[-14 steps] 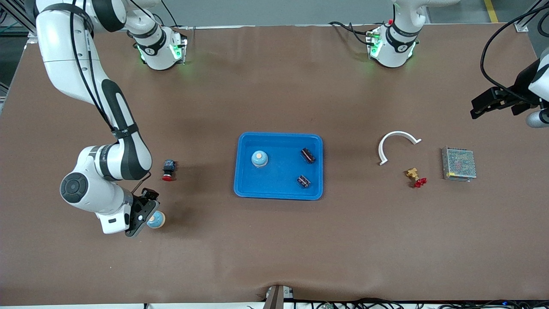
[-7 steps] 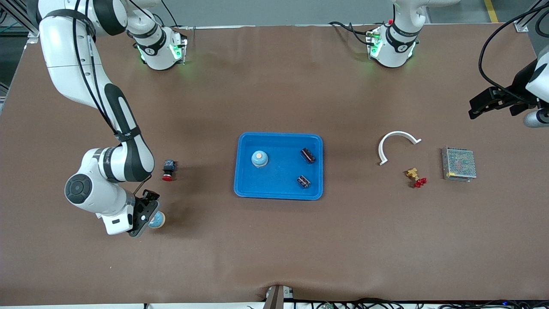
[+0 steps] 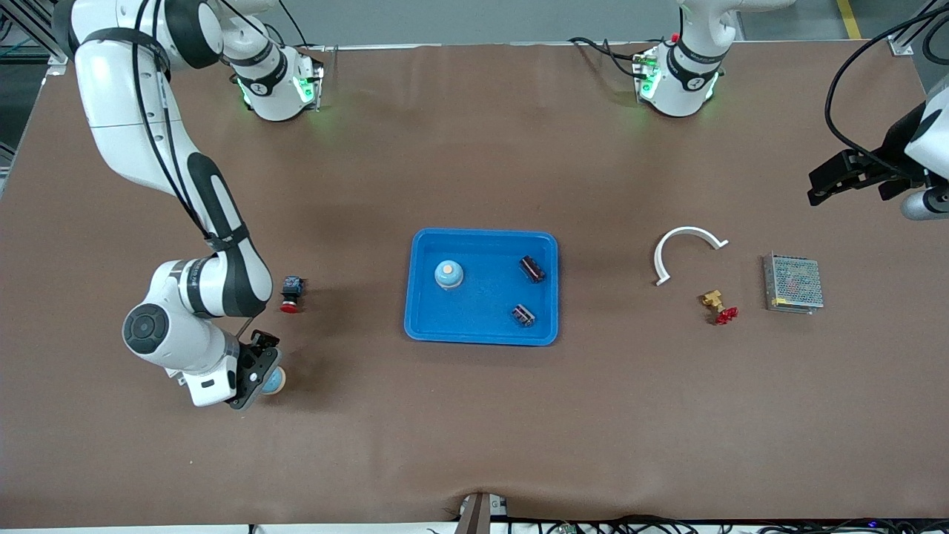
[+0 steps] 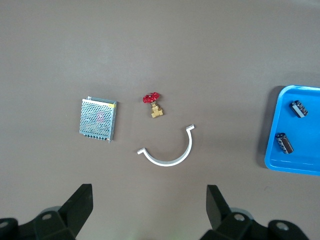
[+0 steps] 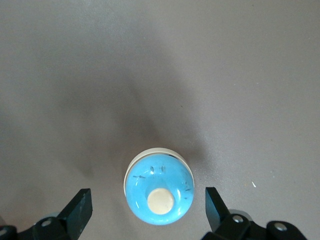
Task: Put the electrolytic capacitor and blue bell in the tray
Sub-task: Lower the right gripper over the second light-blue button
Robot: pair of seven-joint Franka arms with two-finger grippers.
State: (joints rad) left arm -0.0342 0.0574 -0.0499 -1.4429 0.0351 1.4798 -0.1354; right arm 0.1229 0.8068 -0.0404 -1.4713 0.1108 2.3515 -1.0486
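The blue tray (image 3: pixel 482 304) lies mid-table. In it stand a blue bell (image 3: pixel 448 274) and two black electrolytic capacitors (image 3: pixel 531 268) (image 3: pixel 524 314). A second blue bell (image 3: pixel 276 381) stands on the table toward the right arm's end. My right gripper (image 3: pixel 261 367) is open just over it; in the right wrist view the bell (image 5: pixel 159 186) sits between the gripper's (image 5: pixel 148 212) spread fingers (image 5: pixel 80 210), untouched. My left gripper (image 3: pixel 819 185) waits open and empty, high over the left arm's end; its wrist view (image 4: pixel 149 205) shows the tray's edge (image 4: pixel 272 150).
A red-and-black push button (image 3: pixel 291 294) lies beside the right arm, farther from the front camera than the loose bell. Toward the left arm's end lie a white curved clip (image 3: pixel 686 248), a brass valve with red handle (image 3: pixel 718 305) and a metal mesh power supply (image 3: pixel 793 283).
My right gripper has come down a little and now covers more of the loose bell. My left gripper has hardly moved.
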